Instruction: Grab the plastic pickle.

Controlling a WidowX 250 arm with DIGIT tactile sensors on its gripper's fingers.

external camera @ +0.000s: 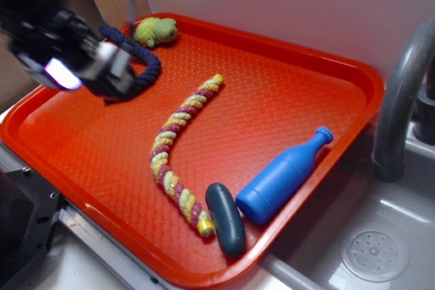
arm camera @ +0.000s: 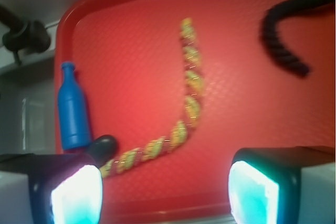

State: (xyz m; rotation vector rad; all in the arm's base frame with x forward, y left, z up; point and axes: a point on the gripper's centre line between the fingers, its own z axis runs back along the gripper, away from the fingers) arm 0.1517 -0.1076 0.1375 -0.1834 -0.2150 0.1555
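Hovering over the red tray's (external camera: 285, 59) far-left part, the gripper (arm camera: 165, 192) has fingers (arm camera: 76, 195) spread wide, empty. Plastic pickle (external camera: 226, 219) lies at the near edge, between blue bottle (external camera: 282, 178) and braided rope (external camera: 178, 144).

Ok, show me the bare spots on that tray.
Bare: the wide stretch of tray between the braided rope and blue bottle, and left of the rope. Crowded: the near corner with the pickle.

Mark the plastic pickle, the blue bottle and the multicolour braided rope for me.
plastic pickle (external camera: 226, 220): exterior view, middle of its dark teal body.
blue bottle (external camera: 279, 185): exterior view, middle of its body, right of the pickle.
multicolour braided rope (external camera: 165, 142): exterior view, at the bend.
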